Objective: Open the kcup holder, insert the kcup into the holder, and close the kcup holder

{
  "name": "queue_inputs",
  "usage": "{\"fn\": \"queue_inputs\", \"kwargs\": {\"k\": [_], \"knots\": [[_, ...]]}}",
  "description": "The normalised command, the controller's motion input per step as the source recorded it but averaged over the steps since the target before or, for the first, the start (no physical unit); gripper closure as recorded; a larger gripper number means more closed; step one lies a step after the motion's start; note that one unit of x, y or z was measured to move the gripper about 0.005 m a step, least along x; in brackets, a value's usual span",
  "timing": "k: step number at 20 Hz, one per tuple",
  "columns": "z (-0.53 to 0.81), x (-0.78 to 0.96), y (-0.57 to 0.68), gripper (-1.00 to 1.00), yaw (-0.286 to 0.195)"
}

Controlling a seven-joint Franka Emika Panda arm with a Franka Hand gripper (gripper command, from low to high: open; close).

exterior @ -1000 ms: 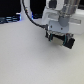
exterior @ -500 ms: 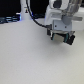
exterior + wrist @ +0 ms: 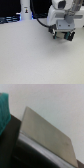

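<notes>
My gripper hangs at the upper right of the exterior view, low over the white table. A small green spot shows on its dark fingers, which looks like a finger pad. In the wrist view a blurred teal shape, a finger pad, sits at the picture's edge. Beside it is the kcup holder, a dark box with a pale grey top face. One finger shows in the wrist view, and I cannot tell whether the holder's tray is pulled out.
A white upright stand and dark gear line the far edge of the table at the exterior view's left. A black cable loops from the arm.
The gripper has shifted slightly, rising a little in the exterior picture. The green spot stays on its fingers.
</notes>
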Motion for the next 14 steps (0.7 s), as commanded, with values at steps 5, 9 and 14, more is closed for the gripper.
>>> {"fn": "queue_inputs", "kwargs": {"k": [5, 9, 14], "knots": [[0.02, -0.65, 0.5, -1.0, 0.085], [-0.01, -0.77, 0.43, -1.0, 0.076], [-0.02, -0.73, 0.4, -1.0, 0.09]]}}
